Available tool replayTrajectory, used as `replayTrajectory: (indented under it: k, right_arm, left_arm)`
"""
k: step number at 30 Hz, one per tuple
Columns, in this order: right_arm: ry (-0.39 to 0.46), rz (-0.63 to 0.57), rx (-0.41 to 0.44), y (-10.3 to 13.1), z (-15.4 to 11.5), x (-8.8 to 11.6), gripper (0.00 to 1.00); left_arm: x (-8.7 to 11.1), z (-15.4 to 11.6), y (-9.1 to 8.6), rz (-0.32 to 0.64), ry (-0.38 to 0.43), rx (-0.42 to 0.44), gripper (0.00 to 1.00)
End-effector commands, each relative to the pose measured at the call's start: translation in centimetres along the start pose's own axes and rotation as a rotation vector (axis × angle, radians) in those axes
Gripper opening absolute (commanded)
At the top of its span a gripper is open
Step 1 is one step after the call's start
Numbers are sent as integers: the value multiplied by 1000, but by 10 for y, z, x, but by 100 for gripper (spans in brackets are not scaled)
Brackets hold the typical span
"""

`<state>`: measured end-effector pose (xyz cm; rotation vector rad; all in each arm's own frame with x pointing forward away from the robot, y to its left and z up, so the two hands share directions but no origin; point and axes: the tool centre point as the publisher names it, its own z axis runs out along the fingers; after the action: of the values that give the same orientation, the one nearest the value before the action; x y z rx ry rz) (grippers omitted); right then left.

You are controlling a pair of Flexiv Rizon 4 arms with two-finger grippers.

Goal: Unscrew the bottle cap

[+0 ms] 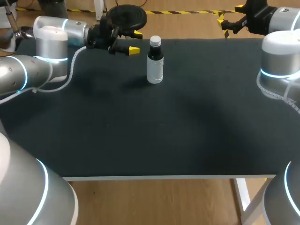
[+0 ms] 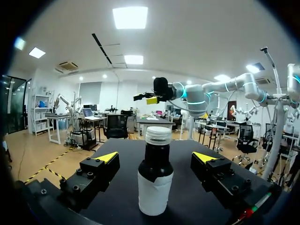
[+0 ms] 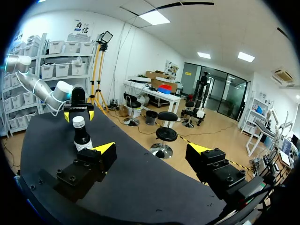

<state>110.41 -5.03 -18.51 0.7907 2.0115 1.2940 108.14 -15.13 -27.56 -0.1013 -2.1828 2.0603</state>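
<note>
Left gripper (image 1: 135, 42): fingers released, just beside the dark bottle (image 1: 155, 65), not touching it. The bottle stands upright on the black table (image 1: 187, 131), white cap (image 1: 155, 41) fitted. Right gripper (image 1: 228, 19): fingers released, well apart from the bottle. Advance the left gripper squarely, clamp the labelled body below the cap, and leave the cap clear for the right gripper.

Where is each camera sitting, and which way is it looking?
Head view: above and behind, looking down on the black table; both arms show.
Left wrist view: on the left arm, looking past the open left gripper at the dark bottle with white cap and label, towards the right gripper.
Right wrist view: on the right arm, past its own open fingers, facing the bottle and left gripper.
Shared: all see the bottle; the wrist views face each other.
</note>
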Motion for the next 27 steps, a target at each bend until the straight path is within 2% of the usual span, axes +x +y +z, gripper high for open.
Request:
replayTrajectory:
  k: [1, 14, 27]
  right_arm:
    - [0, 0, 2, 1, 0, 0, 100]
    - [0, 0, 2, 1, 0, 0, 100]
    - [0, 0, 2, 1, 0, 0, 100]
  left_arm:
    - [-13, 8, 5, 0, 19, -4, 100]
    - [-32, 34, 13, -4, 77, 8, 100]
    - [-38, 50, 12, 32, 130, 17, 100]
